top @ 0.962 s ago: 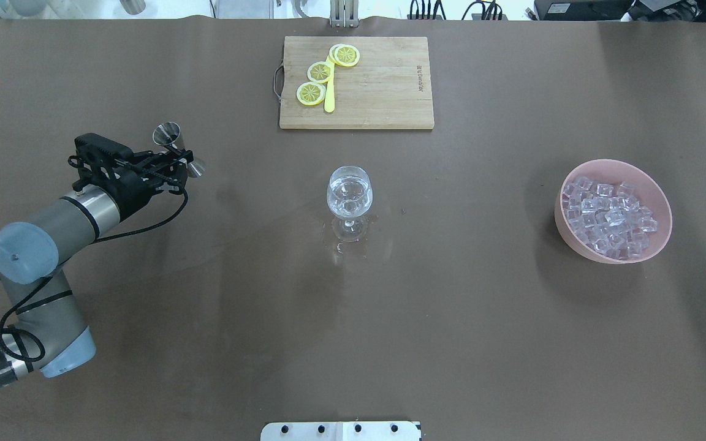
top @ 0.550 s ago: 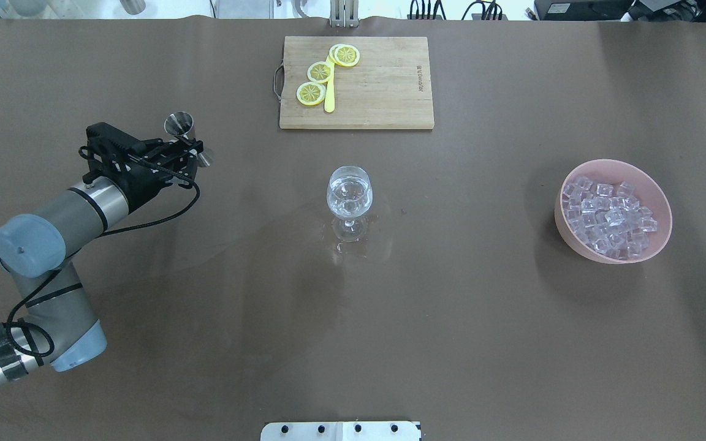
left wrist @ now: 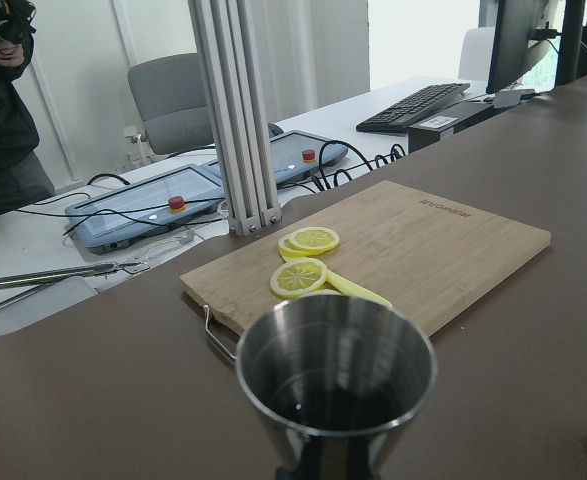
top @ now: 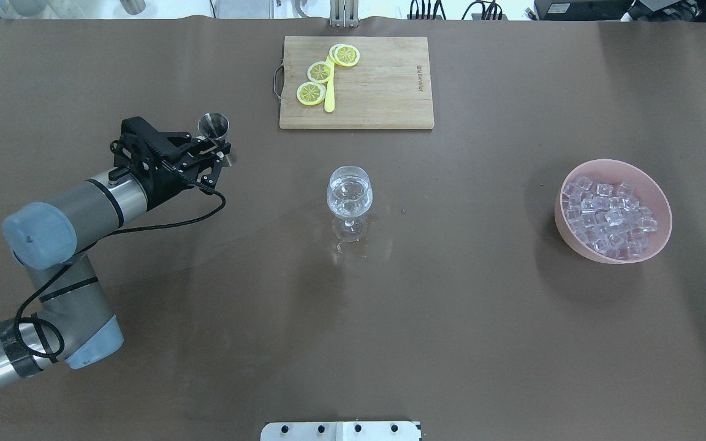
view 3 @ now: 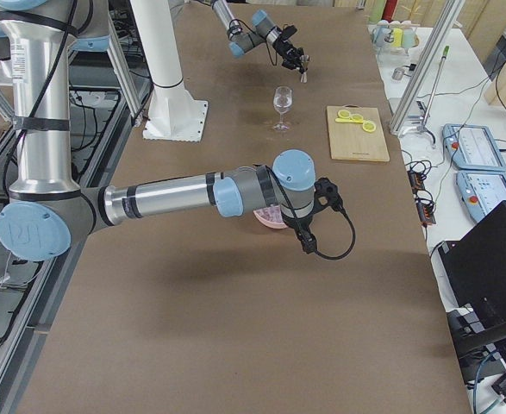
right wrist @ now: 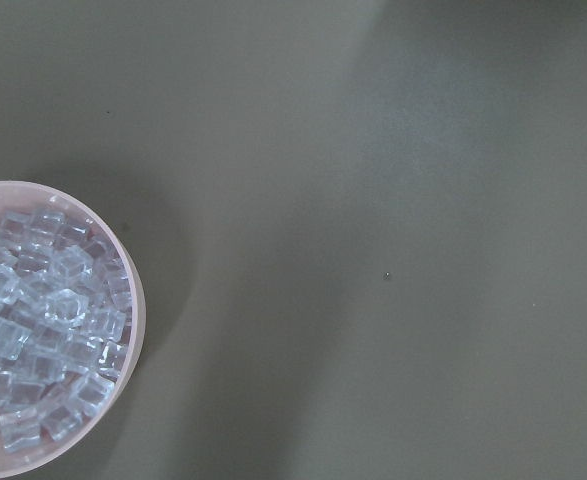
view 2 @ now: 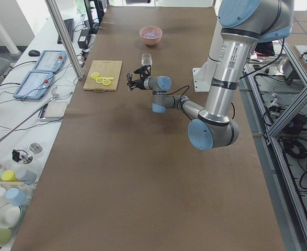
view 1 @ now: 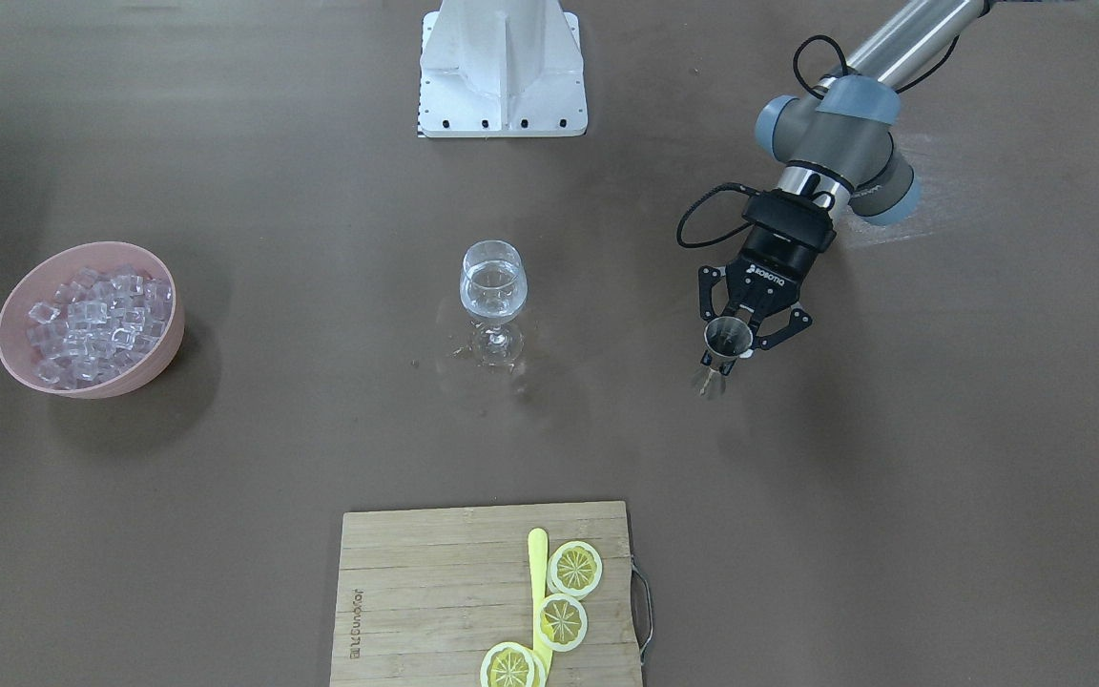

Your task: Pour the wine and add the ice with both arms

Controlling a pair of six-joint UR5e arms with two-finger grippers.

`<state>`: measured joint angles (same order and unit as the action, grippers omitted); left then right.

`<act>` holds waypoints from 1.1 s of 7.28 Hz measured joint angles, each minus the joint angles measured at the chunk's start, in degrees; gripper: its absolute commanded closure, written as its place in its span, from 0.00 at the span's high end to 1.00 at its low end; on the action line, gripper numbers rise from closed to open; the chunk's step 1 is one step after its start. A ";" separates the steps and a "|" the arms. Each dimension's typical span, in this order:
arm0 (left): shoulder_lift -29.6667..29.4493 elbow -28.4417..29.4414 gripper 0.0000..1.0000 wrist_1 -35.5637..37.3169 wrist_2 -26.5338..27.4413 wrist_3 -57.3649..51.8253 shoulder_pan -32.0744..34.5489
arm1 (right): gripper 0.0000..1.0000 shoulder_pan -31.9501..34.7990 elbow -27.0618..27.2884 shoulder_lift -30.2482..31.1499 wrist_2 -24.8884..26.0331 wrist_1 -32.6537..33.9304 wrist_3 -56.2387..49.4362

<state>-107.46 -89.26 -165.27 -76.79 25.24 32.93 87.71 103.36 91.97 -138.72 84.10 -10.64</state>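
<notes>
My left gripper [top: 217, 147] is shut on the waist of a steel jigger [top: 213, 125] and holds it upright above the table, left of the wine glass [top: 349, 193]. The jigger also shows in the front view [view 1: 728, 336] and in the left wrist view [left wrist: 335, 385]. The glass holds a little clear wine [view 1: 492, 288]. The ice [top: 610, 214] fills a pink bowl [top: 558, 214] at the right. My right gripper [view 3: 308, 239] hangs over the table beside the bowl; it is open. Its wrist view shows the ice [right wrist: 33, 330].
A wooden cutting board [top: 377, 86] with lemon slices [top: 319, 72] and a yellow knife lies at the far middle. Spilled drops [top: 353, 248] lie around the glass's foot. The white base block [view 1: 504, 67] stands at the near edge.
My left gripper has carried the jigger to the right and slightly farther away, closer to the wine glass. The glass, bowl and board have not moved.
</notes>
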 measured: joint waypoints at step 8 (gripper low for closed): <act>-3.77 -5.90 0.00 6.69 -2.12 -8.81 -1.76 | 1.00 4.05 1.64 4.35 -0.05 -1.47 6.97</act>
<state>-111.23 -95.17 -158.58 -78.91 16.43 31.17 91.76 105.00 96.32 -138.78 82.63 -3.67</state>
